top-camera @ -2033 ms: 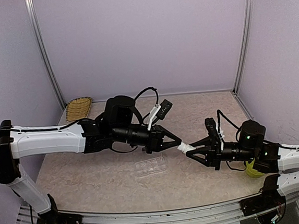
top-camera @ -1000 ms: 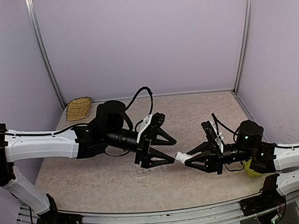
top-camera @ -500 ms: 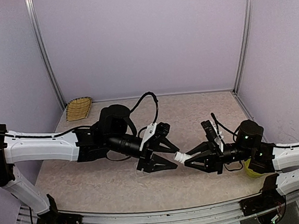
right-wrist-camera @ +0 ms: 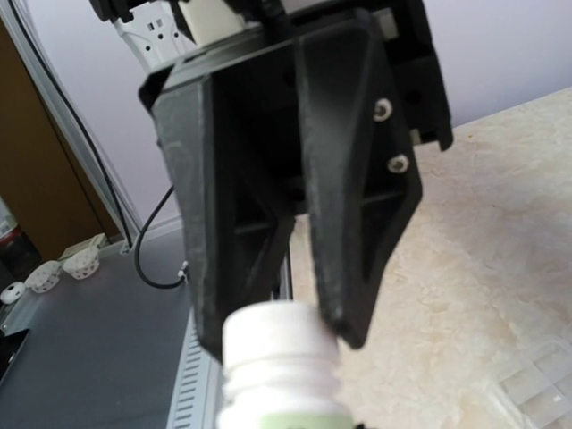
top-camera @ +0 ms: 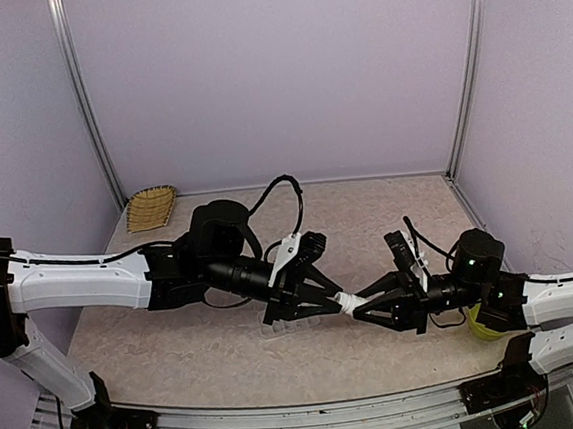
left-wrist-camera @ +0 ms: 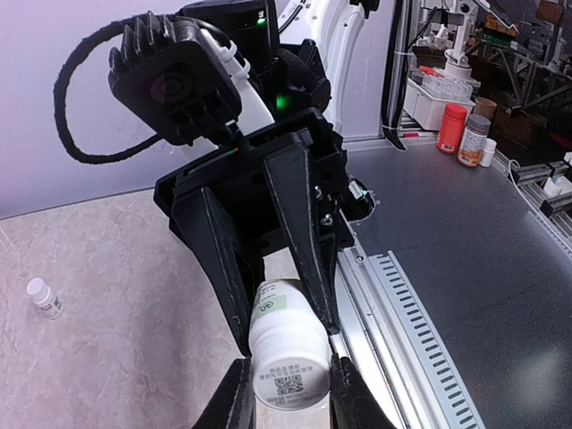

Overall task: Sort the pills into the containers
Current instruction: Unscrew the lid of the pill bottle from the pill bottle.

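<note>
Left gripper [top-camera: 335, 298]: clamped on cap end of bottle [top-camera: 350, 301], mid-air.
Box [right-wrist-camera: 536, 389]: on table [top-camera: 157, 336] below; no pills seen in its cells.
Right gripper [top-camera: 364, 305]: clamped on bottle body.
Pills: unseen, presumably bottled.
Progress: cap still on, sorting unstarted.

Arms reach inward; left gripper [top-camera: 335, 299] and right gripper [top-camera: 364, 306] both pinch 1 bottle [left-wrist-camera: 287, 344].

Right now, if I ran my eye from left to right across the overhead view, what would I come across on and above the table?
Woven basket → left claw → white bottle, gripped between both claws → right claw → yellow-green bowl, partly hidden behind the right arm.
</note>
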Tool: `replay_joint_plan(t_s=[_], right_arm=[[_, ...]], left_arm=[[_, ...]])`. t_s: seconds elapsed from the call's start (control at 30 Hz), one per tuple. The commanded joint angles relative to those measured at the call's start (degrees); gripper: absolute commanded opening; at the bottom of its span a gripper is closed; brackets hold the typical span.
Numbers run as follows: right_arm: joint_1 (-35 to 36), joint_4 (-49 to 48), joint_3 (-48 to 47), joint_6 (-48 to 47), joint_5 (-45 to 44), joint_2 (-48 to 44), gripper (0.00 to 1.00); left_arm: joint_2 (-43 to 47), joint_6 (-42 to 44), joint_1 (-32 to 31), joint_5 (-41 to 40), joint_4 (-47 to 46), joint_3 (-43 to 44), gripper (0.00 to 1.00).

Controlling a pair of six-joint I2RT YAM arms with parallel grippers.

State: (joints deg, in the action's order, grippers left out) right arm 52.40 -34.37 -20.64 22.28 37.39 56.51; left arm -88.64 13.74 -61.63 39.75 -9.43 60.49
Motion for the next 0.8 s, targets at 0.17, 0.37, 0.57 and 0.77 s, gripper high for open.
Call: replay_joint_plan(t_s=[0.17, 0.37, 0.57, 0.77], right_arm=[[-0.13, 2.17, -1.65, -2.23, -3.61, -2.23, 0.16], [-0.13, 5.81, -1.24, -5.61, -7.17, -4.78, 0.16], [-0.13, 6.25, -0.01, -8.34, -8.47, -5.8, 0.16], [-0.14, 5.5, 1.36, -11.07, -11.12, -6.27, 0.15]], left_arm=[[0.71, -6.06, -0.43, -5.75, -1.98, 1.75, 0.18], [-1.05, -14.51, -0.34, -8.66, -1.25, 3.58, 0.19], [-3.17, -25.22, 0.25, -7.42, -1.15, 5.49, 0.2], [-4.02, -35.88, 1.6, -6.36, -1.97, 6.18, 0.2]])
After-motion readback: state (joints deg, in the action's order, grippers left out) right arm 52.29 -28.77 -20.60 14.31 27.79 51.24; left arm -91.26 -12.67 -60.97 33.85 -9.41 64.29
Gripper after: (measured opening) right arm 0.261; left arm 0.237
